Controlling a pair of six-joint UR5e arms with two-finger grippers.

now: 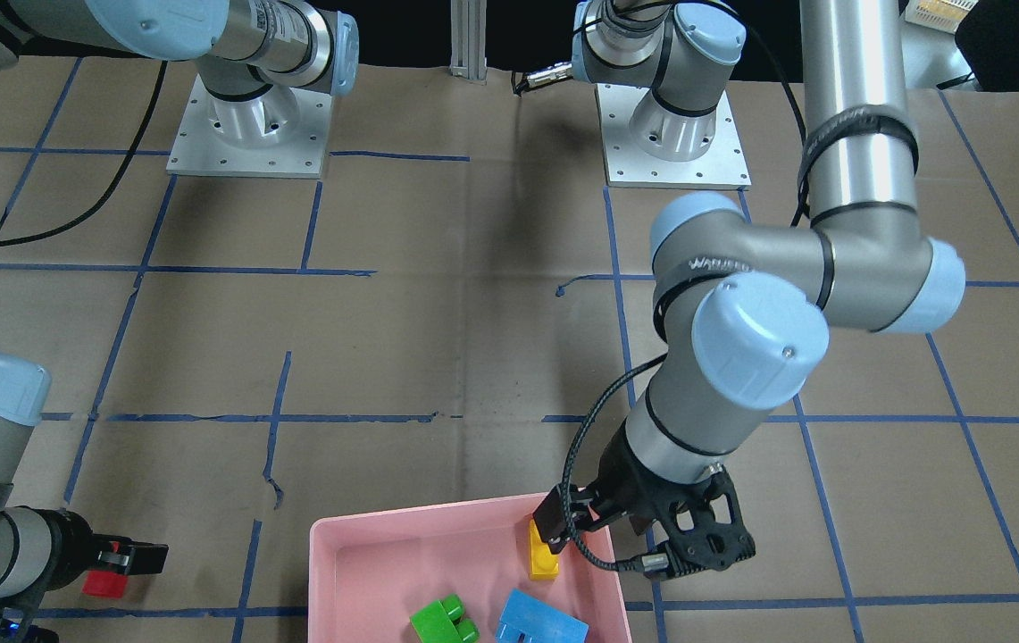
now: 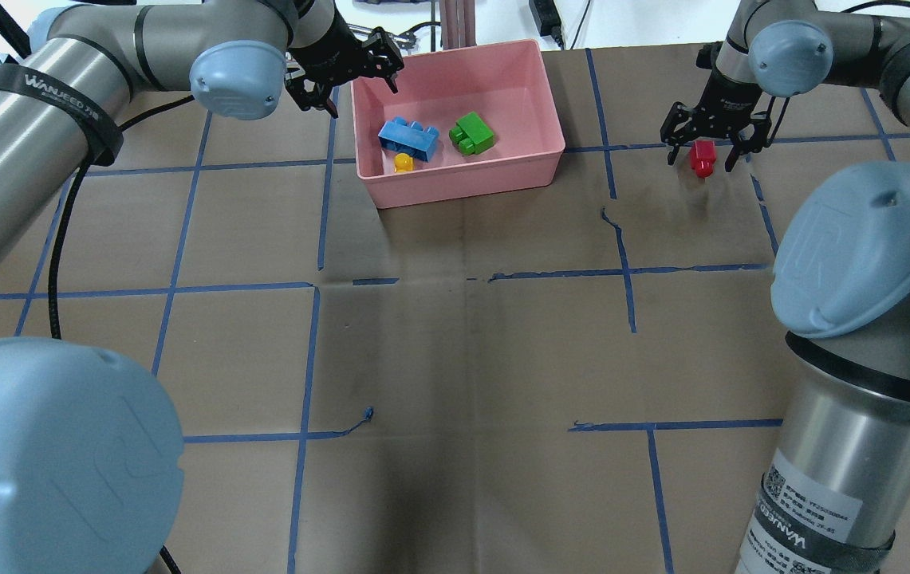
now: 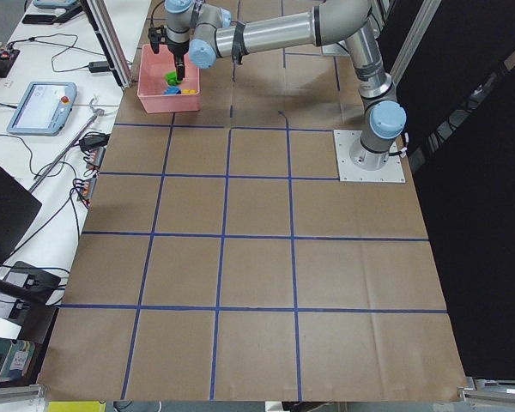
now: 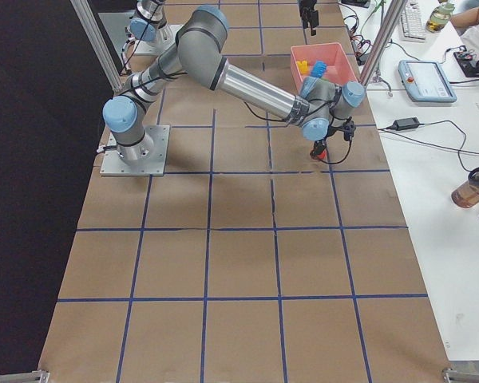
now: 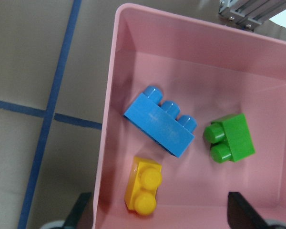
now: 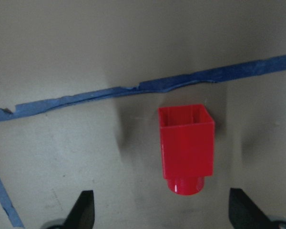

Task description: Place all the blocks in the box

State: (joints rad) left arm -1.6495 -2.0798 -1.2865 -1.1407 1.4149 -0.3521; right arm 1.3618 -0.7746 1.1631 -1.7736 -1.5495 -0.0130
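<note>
The pink box stands at the table's far side and holds the light-blue brick, the green brick and the yellow brick. My left gripper is open and empty above the box's left wall. Its wrist view shows the blue brick, green brick and yellow brick below, with open fingertips at the bottom. The small red brick stands on end on the table, right of the box. My right gripper is open, its fingers either side of the red brick, apart from it.
Brown paper with a blue tape grid covers the table. An aluminium post stands just behind the box. A black cable runs along the table's left side. The arm base plates stand on the robot's side.
</note>
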